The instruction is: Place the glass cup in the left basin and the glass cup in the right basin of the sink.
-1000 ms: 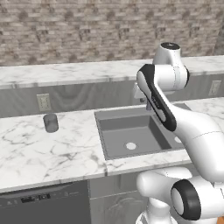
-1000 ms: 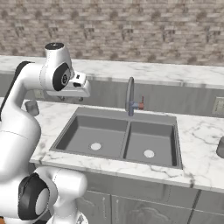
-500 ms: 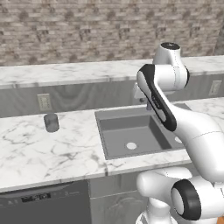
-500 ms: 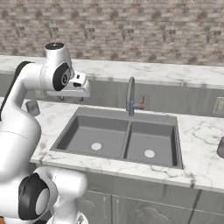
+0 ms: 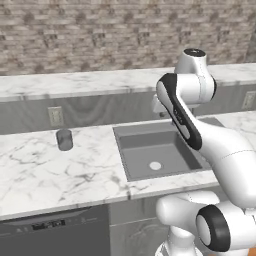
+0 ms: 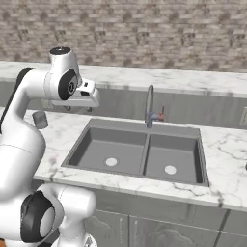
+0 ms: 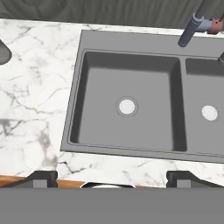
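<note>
1. Nothing in the scene is seen to have shifted since the earlier frames.
2. The jaws of the gripper [image 7: 111, 178] are spread fully and nothing is held.
3. They are poised above the sink [image 7: 74, 113], over its left basin.
4. One glass cup [image 5: 64, 139] stands on the worktop [image 5: 45, 170], well left of the sink.
5. Risk: the cup could be tipped if approached off-centre.

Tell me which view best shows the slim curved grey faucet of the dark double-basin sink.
The right base view: the slim curved grey faucet stands whole and unobstructed behind the divider of the dark grey double-basin sink. The hand view catches just part of it at the top right. In the left base view the white arm covers it.
</note>
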Motion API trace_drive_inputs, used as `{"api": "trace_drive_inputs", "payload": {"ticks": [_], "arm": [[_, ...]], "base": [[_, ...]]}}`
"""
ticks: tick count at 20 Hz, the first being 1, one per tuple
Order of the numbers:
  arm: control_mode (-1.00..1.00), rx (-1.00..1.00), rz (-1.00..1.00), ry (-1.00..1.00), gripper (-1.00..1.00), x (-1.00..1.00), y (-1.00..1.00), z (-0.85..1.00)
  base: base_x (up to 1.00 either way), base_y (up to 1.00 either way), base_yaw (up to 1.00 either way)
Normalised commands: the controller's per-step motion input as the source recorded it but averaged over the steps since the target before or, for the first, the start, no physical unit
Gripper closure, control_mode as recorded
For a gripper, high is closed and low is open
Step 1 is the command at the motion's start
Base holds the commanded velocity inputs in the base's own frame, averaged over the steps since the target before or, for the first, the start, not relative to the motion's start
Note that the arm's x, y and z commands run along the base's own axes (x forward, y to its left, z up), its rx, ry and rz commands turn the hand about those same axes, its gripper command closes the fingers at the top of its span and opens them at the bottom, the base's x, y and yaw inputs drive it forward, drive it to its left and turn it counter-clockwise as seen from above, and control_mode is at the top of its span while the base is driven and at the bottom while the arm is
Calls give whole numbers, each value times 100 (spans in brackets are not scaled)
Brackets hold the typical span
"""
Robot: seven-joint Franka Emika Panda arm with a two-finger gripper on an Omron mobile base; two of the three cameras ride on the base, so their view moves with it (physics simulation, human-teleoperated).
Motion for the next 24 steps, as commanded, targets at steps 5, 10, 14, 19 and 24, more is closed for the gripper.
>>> {"api": "trace_drive_inputs", "payload": {"ticks": [5,10,14,19,24], "arm": [[100,0,0,0,-100,0,0,0],[100,0,0,0,-100,0,0,0],[100,0,0,0,-100,0,0,0],[100,0,0,0,-100,0,0,0],[100,0,0,0,-100,0,0,0]], "base": [[-15,44,-14],[-14,49,-16],[-9,54,-16],[-10,51,-6],[2,43,0]]}}
